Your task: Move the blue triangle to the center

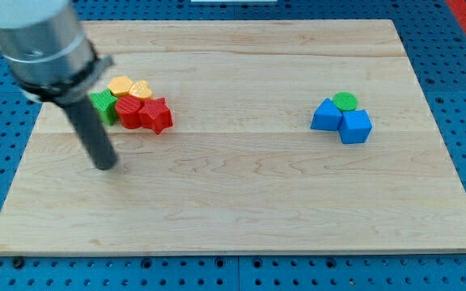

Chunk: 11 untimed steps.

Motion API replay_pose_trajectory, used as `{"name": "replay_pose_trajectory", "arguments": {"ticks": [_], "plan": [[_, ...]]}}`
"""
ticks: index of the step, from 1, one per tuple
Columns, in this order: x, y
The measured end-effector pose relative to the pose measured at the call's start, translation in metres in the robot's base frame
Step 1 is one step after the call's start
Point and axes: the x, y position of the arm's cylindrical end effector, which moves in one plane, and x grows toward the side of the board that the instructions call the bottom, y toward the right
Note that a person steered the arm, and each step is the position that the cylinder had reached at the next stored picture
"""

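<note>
The blue triangle (327, 115) lies on the wooden board (241, 202) at the view's right, touching a blue cube (355, 126) on its right and a green round block (345, 101) just above. My tip (106, 166) rests on the board at the view's left, far from the blue triangle and a little below and left of a cluster of blocks.
At the view's upper left a cluster sits together: a green block (103, 106), a red block (129, 111), a red star (157, 115), a yellow-orange block (120, 86) and a yellow heart-like block (141, 90). Blue pegboard (459, 48) surrounds the board.
</note>
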Motion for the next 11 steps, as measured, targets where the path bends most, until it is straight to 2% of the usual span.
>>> {"name": "replay_pose_trajectory", "arguments": {"ticks": [1, 3, 4, 5, 7, 8, 9, 10, 11], "plan": [[0.001, 0.055], [0.013, 0.234], [-0.001, 0.312], [-0.024, 0.35], [-0.076, 0.332], [-0.072, 0.206], [-0.076, 0.202], [-0.104, 0.217], [-0.112, 0.165]]}}
